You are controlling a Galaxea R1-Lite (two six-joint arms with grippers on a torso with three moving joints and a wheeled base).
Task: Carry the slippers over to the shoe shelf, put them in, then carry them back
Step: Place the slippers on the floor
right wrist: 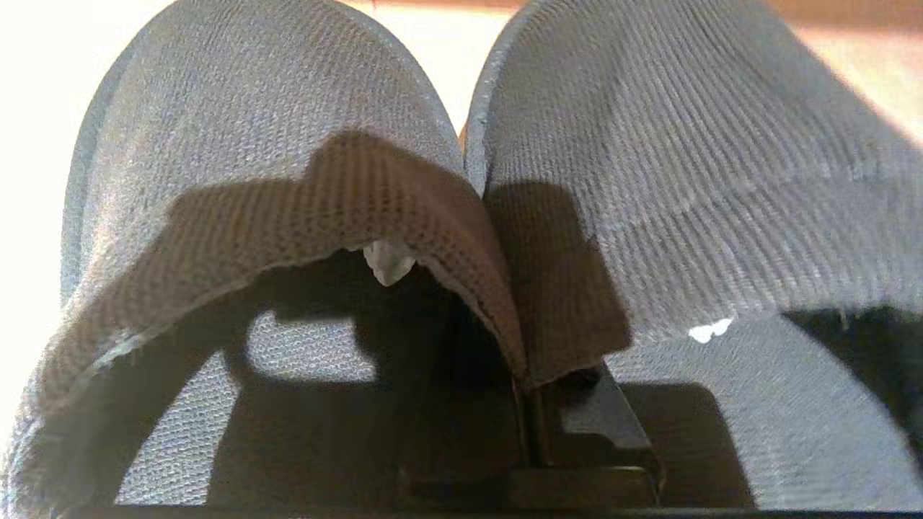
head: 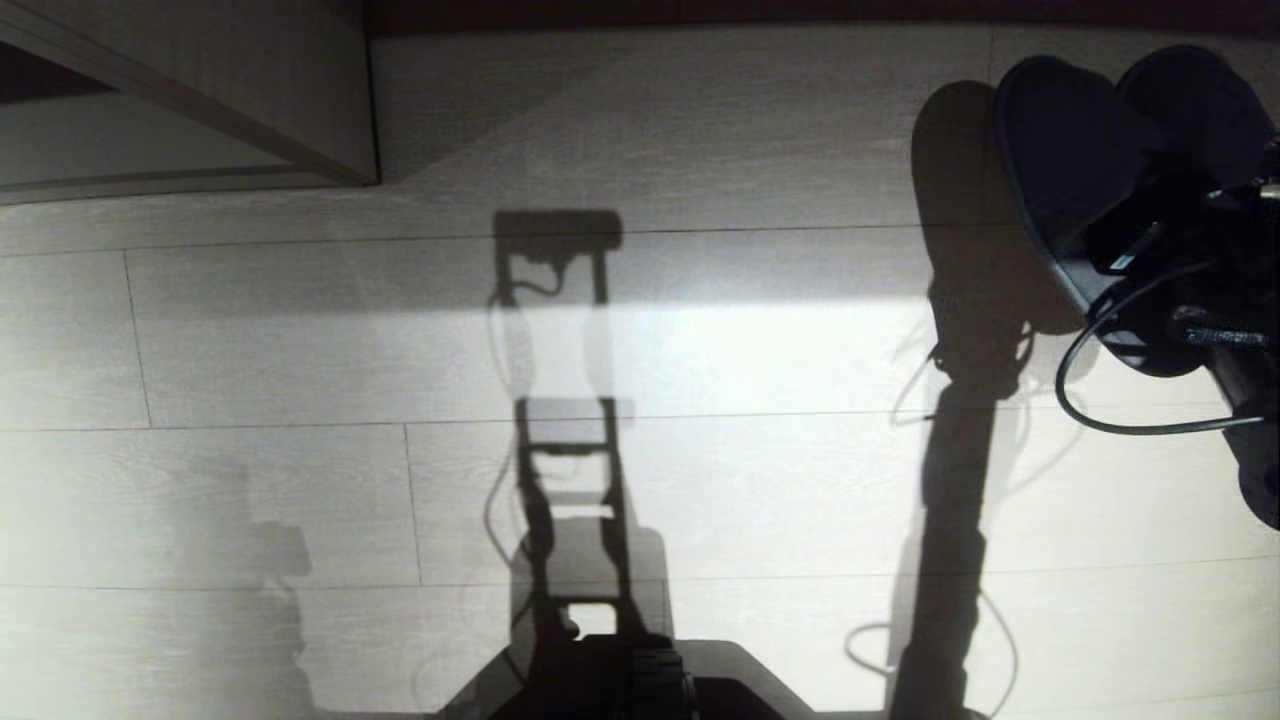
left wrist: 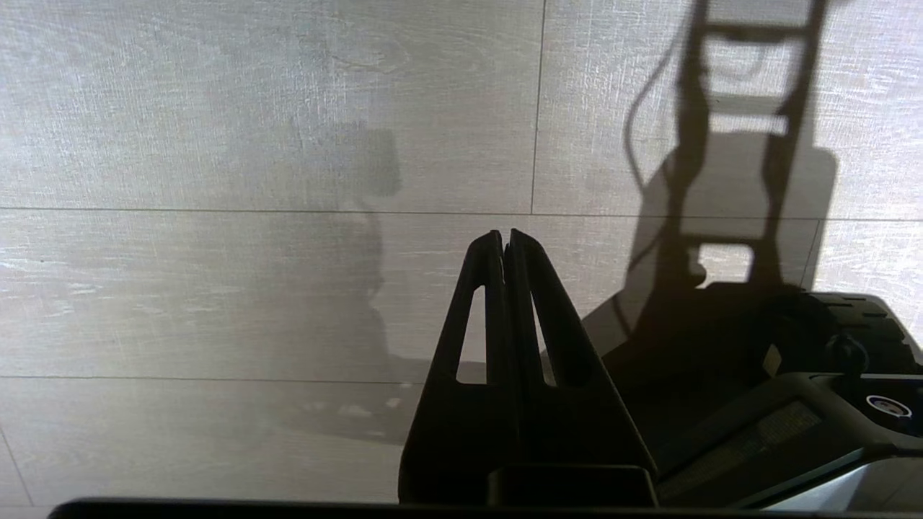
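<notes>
My right gripper (right wrist: 530, 404), fingers pinched together on the touching inner edges of the slippers (right wrist: 461, 180), holds the pair aloft at the right of the head view, clear of the pale plank floor (head: 300, 350). My left gripper (left wrist: 505, 241), fingers pressed together on nothing, hangs over the floor beside the base (left wrist: 829, 339).

slippers (head: 1075, 150) side by side above floor (head: 300, 400).
</notes>
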